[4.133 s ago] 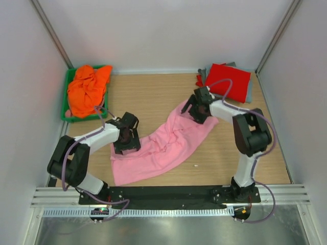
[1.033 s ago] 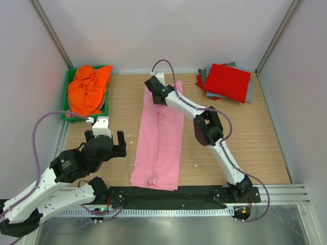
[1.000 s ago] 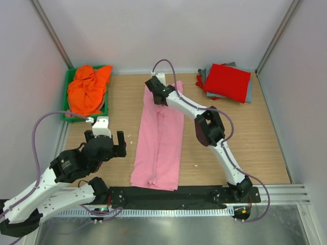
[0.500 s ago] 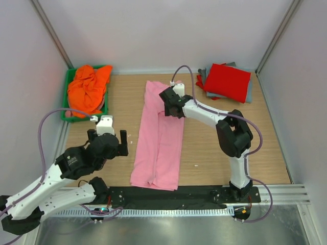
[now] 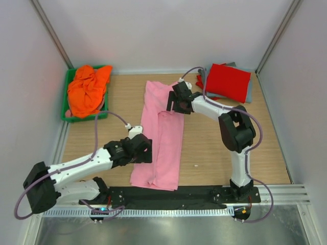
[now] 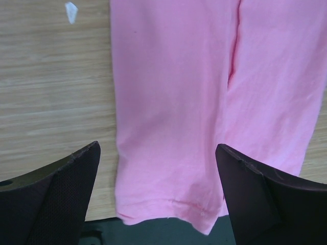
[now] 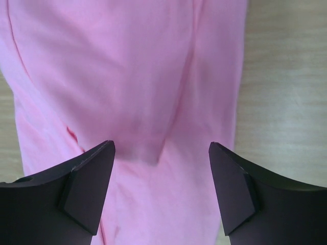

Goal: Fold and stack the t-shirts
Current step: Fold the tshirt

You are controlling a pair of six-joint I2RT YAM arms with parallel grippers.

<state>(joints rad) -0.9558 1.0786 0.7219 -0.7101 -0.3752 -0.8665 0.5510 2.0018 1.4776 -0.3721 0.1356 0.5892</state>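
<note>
– Two hands are showing over one garment; how is each standing?

– Left hand (image 6: 157, 148) is hovering over the near half of the pink t-shirt (image 5: 161, 138). Its fingers (image 6: 56, 199) are spread wide and are clasping nothing. Right hand (image 7: 161, 145) is hanging above the shirt's far half, likewise wide apart and gripping nothing. In the top view the left hand's fingers are hiding beneath the wrist body, so only the wrist view is showing how they stand.

– Where is the pink t-shirt lying?

– It is lying flat on the counter (image 5: 214, 148) as a long strip folded lengthwise, running from the near edge toward the far wall. Its near hem is reaching the dark base plate (image 5: 204, 194); whether it is resting on the plate is hard to tell.

– And the remaining shirts?

– Orange t-shirt (image 5: 88, 91) is sitting crumpled in the green basket (image 5: 65, 104) at the far left, spilling over the rim, with its sleeves and collar not making themselves out. Red t-shirt (image 5: 228, 81) is lying folded at the far right, on top of grey t-shirts (image 5: 249, 93). Only grey and red edges are peeking out, so their number is staying unreadable.

– Anything else?

– White scrap (image 6: 70, 10) is lying on the counter beside the pink shirt, too small to identify.
</note>
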